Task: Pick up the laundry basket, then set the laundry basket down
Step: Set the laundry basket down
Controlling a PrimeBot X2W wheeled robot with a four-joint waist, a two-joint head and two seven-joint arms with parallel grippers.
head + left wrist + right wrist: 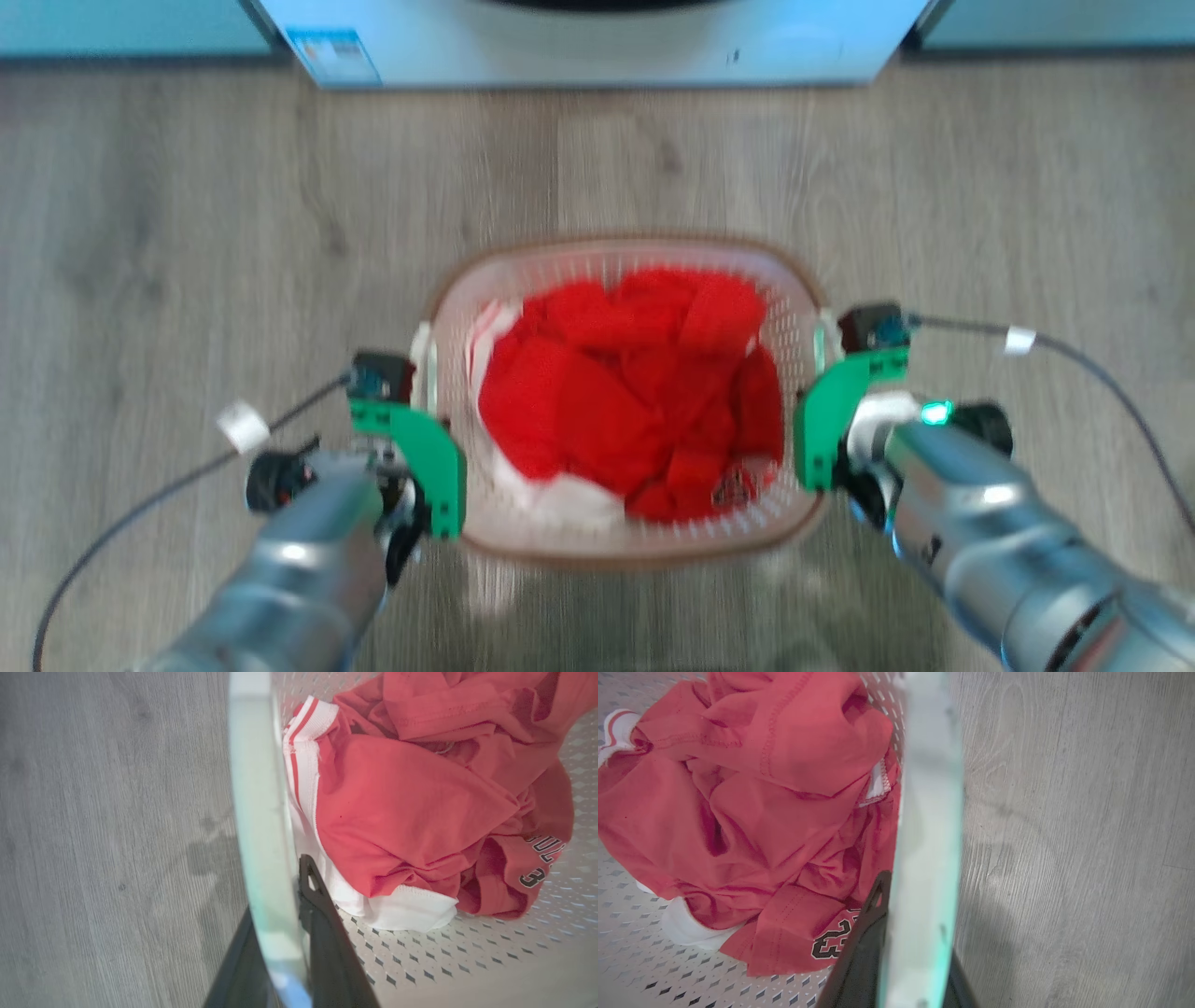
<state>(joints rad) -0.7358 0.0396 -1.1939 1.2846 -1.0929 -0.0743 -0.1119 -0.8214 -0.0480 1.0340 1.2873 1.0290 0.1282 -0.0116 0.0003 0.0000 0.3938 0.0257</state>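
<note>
White laundry basket [560,271], gripped between left tool [280,891], right tool [915,914]

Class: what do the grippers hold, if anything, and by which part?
The laundry basket: left gripper clamps its left side edge, right gripper its right side edge.

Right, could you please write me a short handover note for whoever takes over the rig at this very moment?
Left gripper: jaws shut on the left side of the laundry basket, one finger inside the wall and one outside.
Right gripper: the same grip on the basket's right side.
Basket: between the two arms, over the wooden floor in front of a white appliance, with red clothing inside.
Done: both grips are taken. I cannot tell whether the basket is off the floor.
Left: lift it if it is not yet up, then set it down and release.
</note>
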